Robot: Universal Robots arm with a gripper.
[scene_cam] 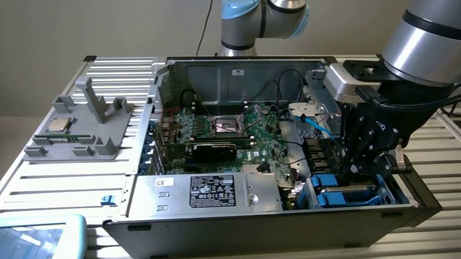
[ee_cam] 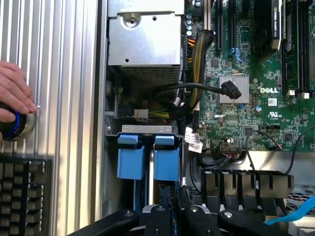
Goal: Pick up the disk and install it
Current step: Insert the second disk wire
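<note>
The gripper [scene_cam: 366,162] is positioned inside the open computer case [scene_cam: 238,70], at the drive bay [scene_cam: 353,197] in the corner on the exterior view's right. Its fingers are nearly closed; in the wrist view they meet at the near end of the bay, above a thin silver and blue edge that appears to be the disk [ee_cam: 165,191], though the grip itself cannot be confirmed. Blue plastic rail tabs [ee_cam: 147,157] stand side by side in the bay, just beside the gripper [ee_cam: 170,206]. The power supply box [scene_cam: 209,191] with its black label lies next to the bay, and the motherboard [scene_cam: 223,132] occupies the case centre. A grey fixture [scene_cam: 79,127] carrying a small square chip [scene_cam: 58,125] rests on the ribbed worktop [scene_cam: 65,183], a short gap from the case. A person's hand [ee_cam: 15,96] rests on a round knob [ee_cam: 17,125] beside a keyboard [ee_cam: 22,194].
</note>
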